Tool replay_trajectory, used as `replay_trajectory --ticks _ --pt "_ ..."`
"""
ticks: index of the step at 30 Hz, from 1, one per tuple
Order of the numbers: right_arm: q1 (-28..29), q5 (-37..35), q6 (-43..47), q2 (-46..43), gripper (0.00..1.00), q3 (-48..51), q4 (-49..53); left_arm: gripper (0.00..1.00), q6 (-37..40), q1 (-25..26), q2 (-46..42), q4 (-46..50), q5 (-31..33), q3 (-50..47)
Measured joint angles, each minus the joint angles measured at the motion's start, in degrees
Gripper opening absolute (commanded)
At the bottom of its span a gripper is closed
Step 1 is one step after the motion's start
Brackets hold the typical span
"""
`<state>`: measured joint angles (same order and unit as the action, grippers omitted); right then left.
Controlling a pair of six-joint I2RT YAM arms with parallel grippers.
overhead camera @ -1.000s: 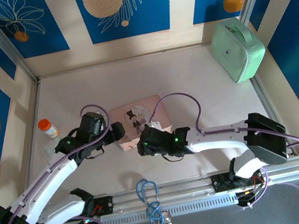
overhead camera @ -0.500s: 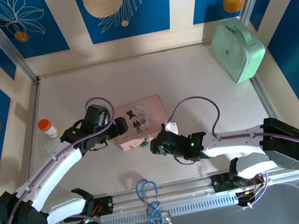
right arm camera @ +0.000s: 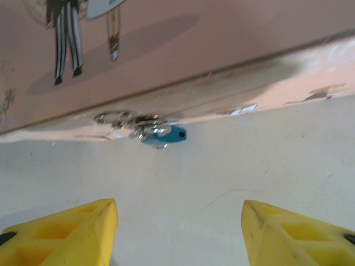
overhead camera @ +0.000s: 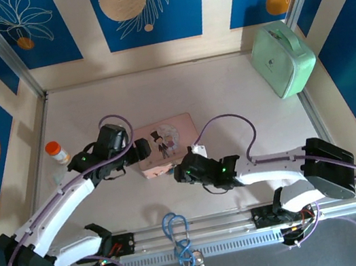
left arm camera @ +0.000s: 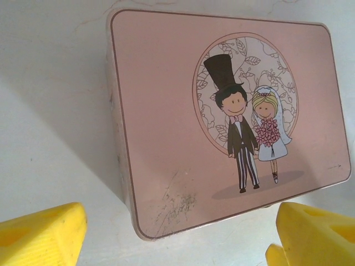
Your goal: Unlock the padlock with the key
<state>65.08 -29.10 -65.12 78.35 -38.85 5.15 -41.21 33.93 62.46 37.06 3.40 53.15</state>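
The tiny padlock (right arm camera: 165, 134) has a blue-teal body and hangs at the near side wall of the pink picture tin (left arm camera: 166, 111), among silvery metal bits (right arm camera: 125, 119). I cannot tell a key apart from the shackle in that cluster. My right gripper (right arm camera: 177, 238) is open and low over the table, a short way in front of the padlock, with nothing between its yellow fingers (right arm camera: 66, 233). My left gripper (left arm camera: 177, 244) is open at the tin's left end, its yellow fingers (left arm camera: 41, 235) wide apart. From above, the left gripper (overhead camera: 145, 151) and right gripper (overhead camera: 177, 172) flank the tin (overhead camera: 165, 138).
An orange-capped bottle (overhead camera: 58, 152) stands at the left. A mint-green case (overhead camera: 282, 59) leans at the back right. A blue cable loop (overhead camera: 176, 233) lies on the front rail between the arm bases. Patterned walls close in the table.
The right gripper drew back to the right from the tin's near edge, then eased left again toward it. The left gripper moved only slightly at the tin's left end.
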Motion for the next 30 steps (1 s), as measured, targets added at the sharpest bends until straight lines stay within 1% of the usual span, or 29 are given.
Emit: replay_trajectory --ticks 4,8,12,20,25,30 --pt "1.4 -1.0 0.7 -1.5 0.61 1.7 -2.3 0.89 1.4 0.0 -0.7 -1.8 -0.4 -1.4" --pt "1.2 -1.8 0.6 -3.5 0.62 6.3 -5.9 0.89 2.8 0.0 -0.3 -4.0 -0.4 -2.1" --pt "0.6 -1.6 0.5 -3.2 0.61 9.6 -10.3 0.88 2.8 0.0 1.8 -7.6 -1.3 -4.5" --pt "0.1 0.0 0.6 6.8 0.56 9.6 -24.5 0.84 2.1 -0.2 7.1 -15.5 -3.5 -11.0" --pt "0.0 -0.1 0.5 11.8 0.56 9.6 -30.8 0.83 2.1 -0.9 9.5 -18.6 -4.5 -11.0" --pt "-0.5 -0.5 1.3 13.7 0.55 9.1 -34.5 0.82 2.2 -1.6 10.2 -19.6 -4.9 -11.0"
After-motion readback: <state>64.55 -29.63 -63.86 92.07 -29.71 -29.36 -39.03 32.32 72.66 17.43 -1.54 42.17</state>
